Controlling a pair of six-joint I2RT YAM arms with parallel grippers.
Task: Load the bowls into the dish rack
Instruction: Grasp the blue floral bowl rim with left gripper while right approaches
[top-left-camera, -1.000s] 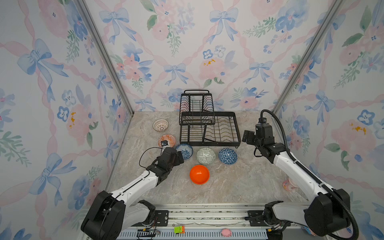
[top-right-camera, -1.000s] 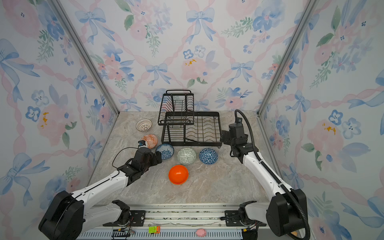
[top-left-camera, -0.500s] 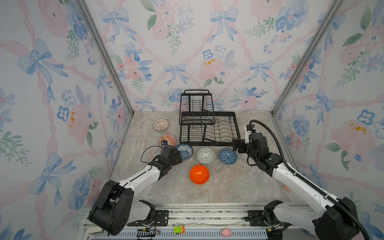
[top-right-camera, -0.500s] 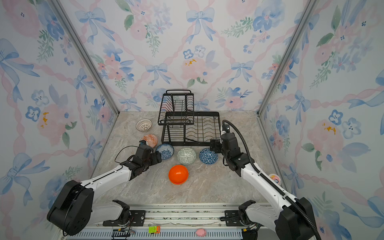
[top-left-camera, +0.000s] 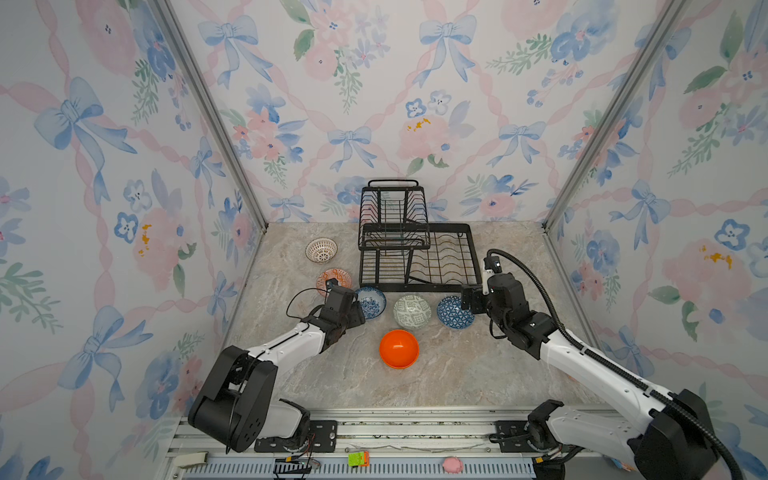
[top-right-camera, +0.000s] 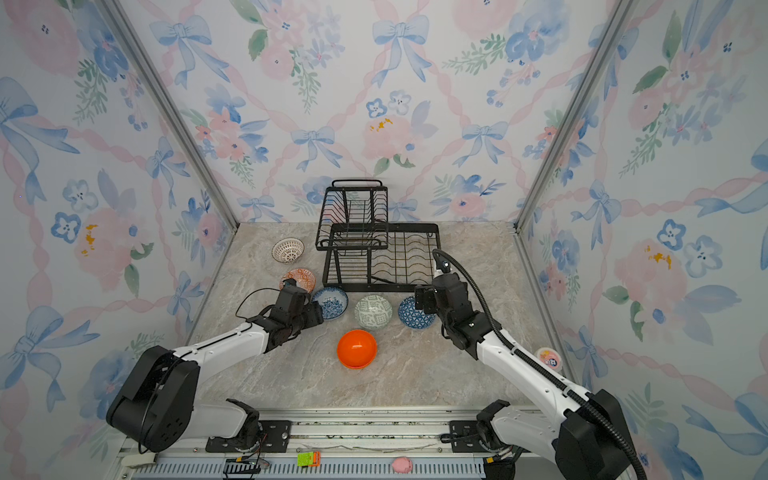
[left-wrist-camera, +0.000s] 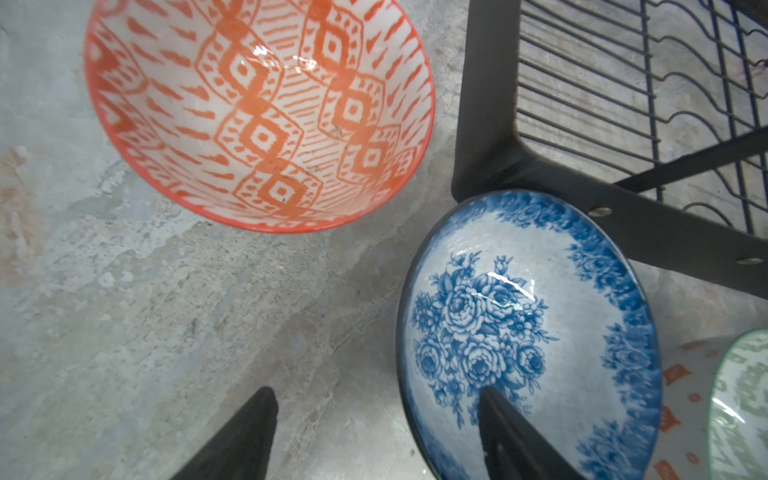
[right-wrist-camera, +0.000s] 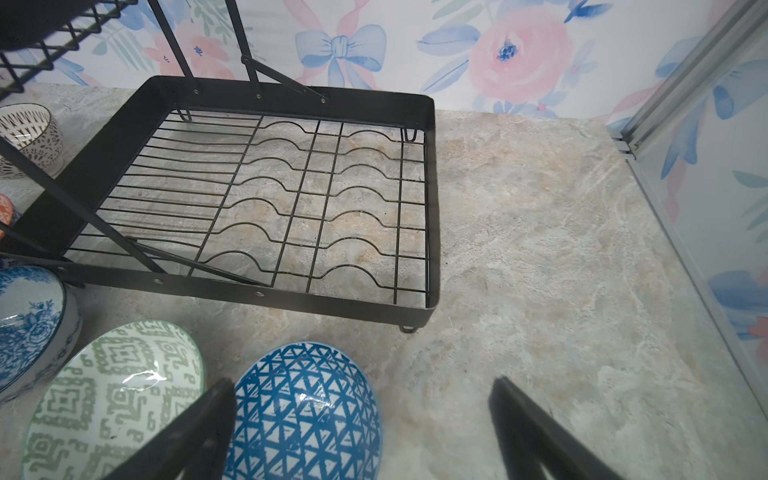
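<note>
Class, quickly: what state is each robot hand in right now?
Left hand: open, astride the rim of the blue-and-white bowl.
Right hand: open, above the dark blue bowl.

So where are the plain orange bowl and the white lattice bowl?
plain orange bowl (top-left-camera: 398, 348): in a top view, centre of its inside.
white lattice bowl (top-left-camera: 321, 250): in a top view, middle of its inside.
</note>
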